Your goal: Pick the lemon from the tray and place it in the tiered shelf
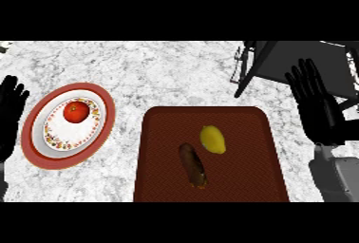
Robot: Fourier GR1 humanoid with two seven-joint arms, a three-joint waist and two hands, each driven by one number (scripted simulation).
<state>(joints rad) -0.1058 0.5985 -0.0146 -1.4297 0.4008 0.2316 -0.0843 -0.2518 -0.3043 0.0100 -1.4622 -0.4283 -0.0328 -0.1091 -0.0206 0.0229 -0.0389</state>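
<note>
A yellow lemon [212,139] lies on the dark red tray [245,185], right of its middle. The tiered shelf [294,61], dark grey with black legs, stands at the counter's upper right. My right hand [319,107] is open with fingers straight, right of the tray and just in front of the shelf, apart from the lemon. My left hand [10,111] is open at the left edge, fingers up, resting.
A brown sausage-like item [193,165] lies on the tray just left of and below the lemon. A red tomato [76,112] sits on a patterned plate [67,142] with a red rim at the left. The counter [161,71] is marble.
</note>
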